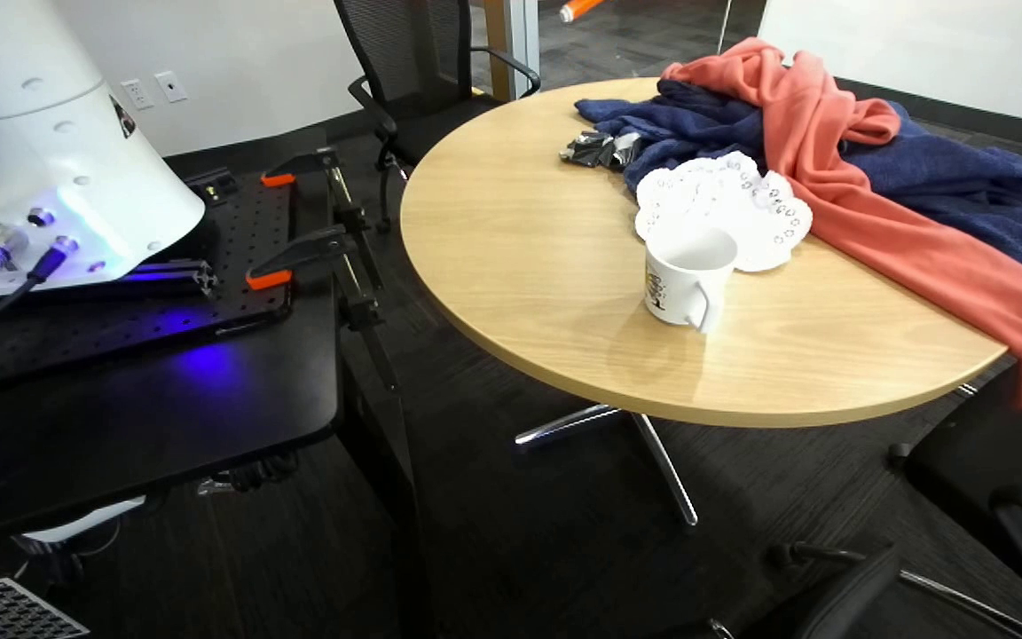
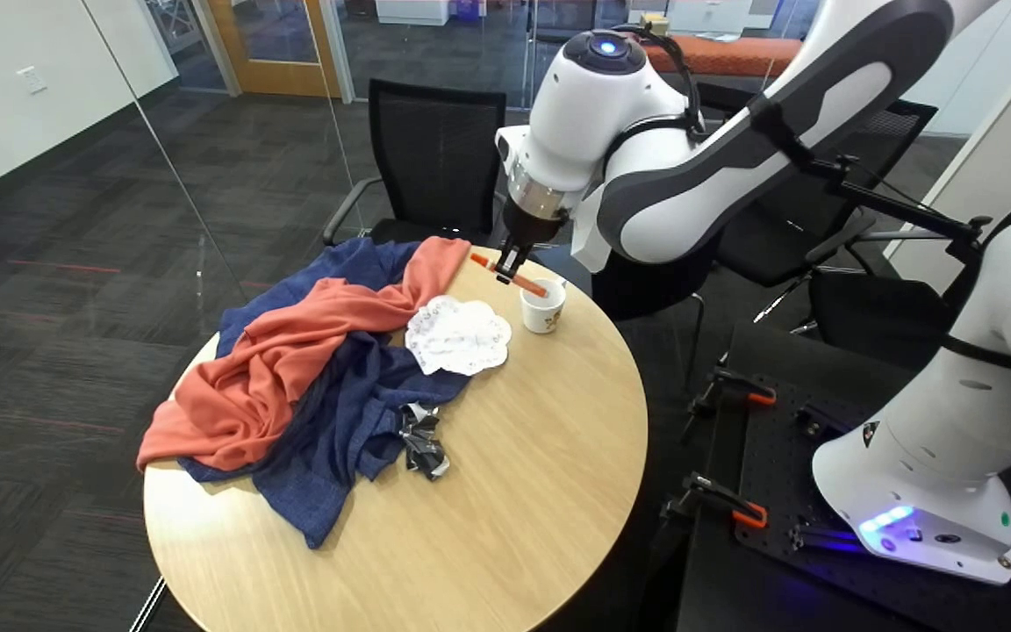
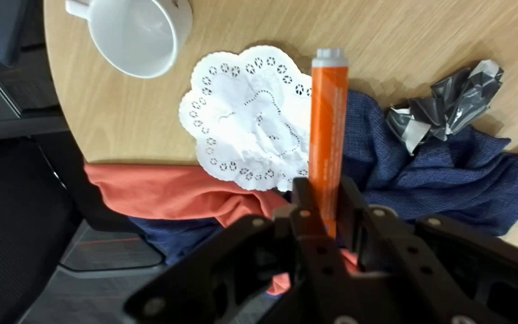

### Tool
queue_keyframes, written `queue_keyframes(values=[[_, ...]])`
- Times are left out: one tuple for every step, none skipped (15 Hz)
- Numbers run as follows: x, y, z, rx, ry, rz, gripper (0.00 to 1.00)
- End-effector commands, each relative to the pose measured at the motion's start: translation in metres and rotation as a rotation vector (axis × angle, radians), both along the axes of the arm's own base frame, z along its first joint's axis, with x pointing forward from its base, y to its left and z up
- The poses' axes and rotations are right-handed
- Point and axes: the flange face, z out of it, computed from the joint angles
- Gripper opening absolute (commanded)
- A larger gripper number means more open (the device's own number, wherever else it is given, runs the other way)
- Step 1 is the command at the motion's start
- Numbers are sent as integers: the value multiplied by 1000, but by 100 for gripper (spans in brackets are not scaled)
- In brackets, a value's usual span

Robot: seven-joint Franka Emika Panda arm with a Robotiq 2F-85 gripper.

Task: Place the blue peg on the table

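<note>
Marker (image 3: 328, 126) is pinched in the claw (image 3: 325, 193), closed to marker width; lower it level onto bench (image 2: 541, 465), clear of mug (image 1: 678, 295), then release.

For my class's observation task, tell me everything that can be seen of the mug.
The mug is white and smooth, ceramic-looking, with one loop handle and a dark and yellow print too blurred to make out. It stands upright on the table, near the edge; the wrist view shows plain white inside. A gap separates it from the doily. In an exterior view the marker overlaps it, but the wrist view shows them apart, so only the table is seen touching it.
</note>
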Motion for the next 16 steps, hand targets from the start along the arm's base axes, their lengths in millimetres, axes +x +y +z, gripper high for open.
queue_keyframes(values=[[-15,1,20,-11,91,-44,5],[-17,0,22,-8,127,-47,5],[-19,0,23,6,163,-40,5],[-21,-2,25,10,191,-46,5],[-23,-2,25,30,218,-30,5],[-25,-5,26,45,245,-16,5],[-26,-7,25,57,271,-6,5],[-28,-6,23,85,291,29,5],[-25,-4,16,55,259,-9,18],[-26,-5,16,69,272,8,18],[-27,-5,16,73,277,17,18],[-27,-5,16,73,277,17,18],[-27,-5,16,73,278,17,18],[-27,-5,16,73,278,17,18],[-27,-5,15,73,278,17,5],[-24,-6,15,66,262,-4,5]])
